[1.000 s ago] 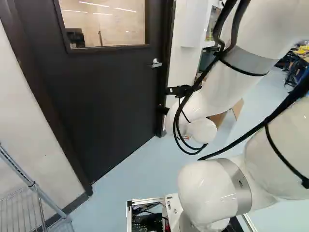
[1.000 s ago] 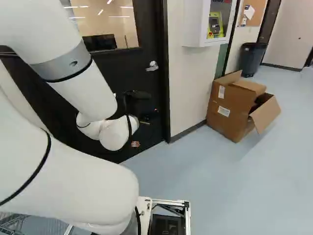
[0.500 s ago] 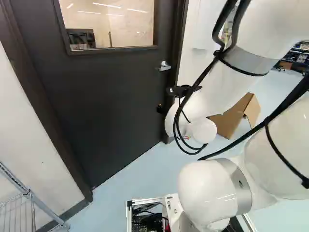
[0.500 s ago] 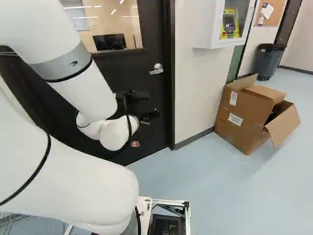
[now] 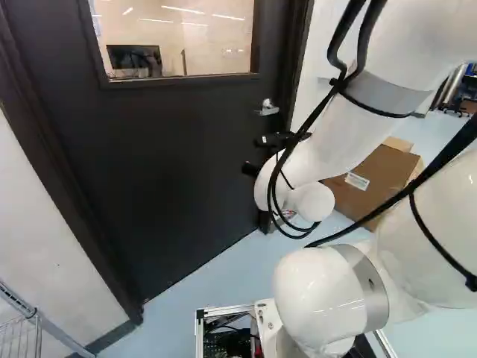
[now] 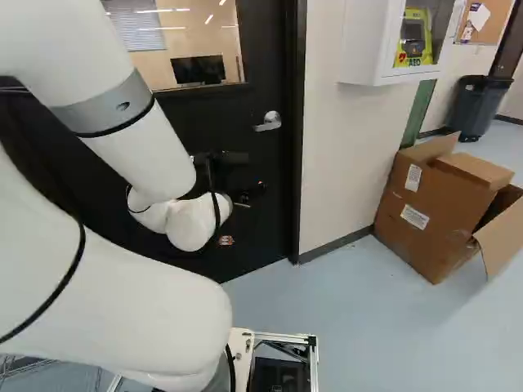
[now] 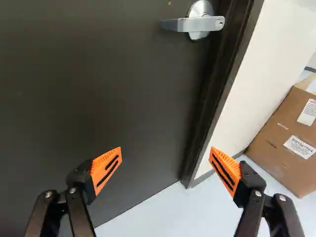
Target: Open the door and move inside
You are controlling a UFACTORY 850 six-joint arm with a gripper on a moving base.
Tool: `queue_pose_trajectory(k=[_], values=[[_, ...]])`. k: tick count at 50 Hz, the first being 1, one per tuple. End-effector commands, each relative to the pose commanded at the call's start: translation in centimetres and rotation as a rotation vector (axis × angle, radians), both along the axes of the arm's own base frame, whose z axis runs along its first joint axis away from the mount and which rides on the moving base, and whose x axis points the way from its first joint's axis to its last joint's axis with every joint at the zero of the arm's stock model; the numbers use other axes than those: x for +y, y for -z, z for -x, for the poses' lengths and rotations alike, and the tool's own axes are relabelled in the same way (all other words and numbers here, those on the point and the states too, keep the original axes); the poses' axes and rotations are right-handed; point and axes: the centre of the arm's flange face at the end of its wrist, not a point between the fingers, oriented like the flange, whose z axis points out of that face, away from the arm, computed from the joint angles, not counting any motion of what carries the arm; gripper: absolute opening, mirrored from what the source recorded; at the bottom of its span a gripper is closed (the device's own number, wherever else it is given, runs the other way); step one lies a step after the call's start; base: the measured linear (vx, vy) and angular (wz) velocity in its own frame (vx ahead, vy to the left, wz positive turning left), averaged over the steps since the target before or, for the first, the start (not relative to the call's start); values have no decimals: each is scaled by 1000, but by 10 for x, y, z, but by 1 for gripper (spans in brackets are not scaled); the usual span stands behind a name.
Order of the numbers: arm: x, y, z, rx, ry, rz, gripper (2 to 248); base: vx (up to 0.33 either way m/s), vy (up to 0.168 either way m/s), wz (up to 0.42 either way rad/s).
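Ahead of the base (image 5: 223, 309), the door (image 5: 171, 149) is shut in its frame (image 6: 298, 122). Its lever handle (image 7: 185, 24) sits near the frame-side edge and lies about level. The tool (image 7: 166, 150) is released: its two orange pads (image 7: 106, 170) stand wide apart with no object gripped, and the handle is out ahead of them, untouched.

Change noted: the base has moved. Door, handle and cardboard box (image 6: 433, 212) all show larger and farther to the right in both base views than a second ago, consistent with driving closer and possibly some turning. The arm (image 6: 139, 147) holds the same pose against its lowest joint. No movement of the door or handle against the frame was found.

Assessment: the task is judged to be in its approach stage, with reach to the handle improving and the opening itself not begun. The right base view shows the handle above the tool, so a lift and a sideways correction are probably required before the lever can be pressed. Risk: continuing forward at this height could bring the fingers against the door panel or frame, below the handle.
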Motion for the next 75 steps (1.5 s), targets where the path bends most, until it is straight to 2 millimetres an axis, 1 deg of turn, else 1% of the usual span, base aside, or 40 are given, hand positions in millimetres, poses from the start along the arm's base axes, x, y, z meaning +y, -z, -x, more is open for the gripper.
queue_pose_trajectory(k=[15, 36, 53, 75], values=[[0, 0, -1, 1, 0, 0, 247, 186, 9, 118], [0, -2, -2, -4, 0, 0, 247, 11, 0, 5], [0, -16, -6, -50, 0, 0, 247, 0, 0, 0], [0, -37, -18, -109, 0, 0, 247, 0, 0, 0]])
